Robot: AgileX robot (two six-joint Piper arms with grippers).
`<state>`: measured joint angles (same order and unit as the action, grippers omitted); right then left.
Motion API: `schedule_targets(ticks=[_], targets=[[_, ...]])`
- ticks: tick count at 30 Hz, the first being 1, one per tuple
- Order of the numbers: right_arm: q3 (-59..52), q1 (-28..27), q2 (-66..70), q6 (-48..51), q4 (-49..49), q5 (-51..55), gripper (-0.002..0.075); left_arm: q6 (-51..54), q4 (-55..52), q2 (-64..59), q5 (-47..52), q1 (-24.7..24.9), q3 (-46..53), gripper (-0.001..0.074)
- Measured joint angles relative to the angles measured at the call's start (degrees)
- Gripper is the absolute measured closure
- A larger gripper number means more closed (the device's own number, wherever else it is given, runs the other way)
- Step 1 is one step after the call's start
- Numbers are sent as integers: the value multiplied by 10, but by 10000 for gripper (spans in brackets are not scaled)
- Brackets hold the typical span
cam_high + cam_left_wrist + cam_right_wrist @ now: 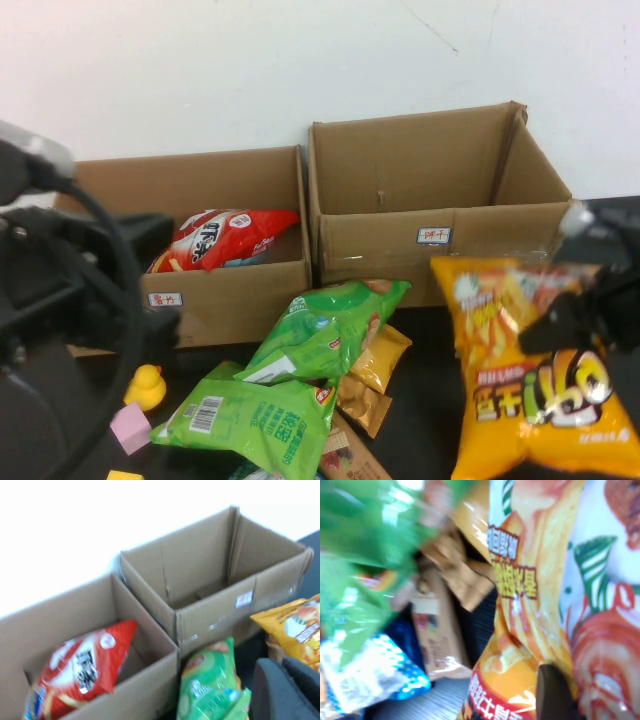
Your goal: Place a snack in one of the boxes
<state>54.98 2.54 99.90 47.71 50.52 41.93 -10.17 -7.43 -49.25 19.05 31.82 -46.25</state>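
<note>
My right gripper (pixel 555 325) is shut on a large yellow-orange chip bag (pixel 540 400) and holds it up at the right, in front of the right cardboard box (pixel 400 235), which looks empty. In the right wrist view the bag (pixel 530 580) fills the right half of the frame, with one dark finger (pixel 552 695) pressed on it. The left box (pixel 230 290) holds a red snack bag (pixel 225 238). My left gripper (pixel 286 690) is shut and empty, raised at the left near the left box. Its wrist view shows both boxes (pixel 210 615) and the red bag (pixel 82 665).
Two green snack bags (pixel 325 330) (pixel 250 420) and small golden-brown packs (pixel 375 365) lie on the dark table in front of the boxes. A yellow toy duck (pixel 147 385) and a pink block (pixel 130 428) sit at the front left. A white wall stands behind the boxes.
</note>
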Motion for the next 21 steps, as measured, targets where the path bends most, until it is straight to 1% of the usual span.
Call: schedule_targets(ticks=[5,8,11,12,15,16,18,21], targets=[[-1,0,-109,-8,-5,11,413,-1,-24,31,0,0,-1,736],[-1,0,-153,-9,23,2,413,-1,-30,42,0,0,-1,736],[-3,0,-168,23,125,-14,413,-11,-30,53,1,0,-1,736],[-4,0,-168,46,179,-17,413,-18,-30,57,2,0,-1,736],[-5,11,-154,152,364,-20,413,-25,-30,67,5,0,-1,736],[-2,21,-146,194,401,-23,413,-27,-30,71,7,0,-1,736],[15,49,-123,249,433,-44,413,-30,-30,76,7,0,-1,736],[66,106,-73,281,452,-77,413,-31,-30,79,7,0,-1,736]])
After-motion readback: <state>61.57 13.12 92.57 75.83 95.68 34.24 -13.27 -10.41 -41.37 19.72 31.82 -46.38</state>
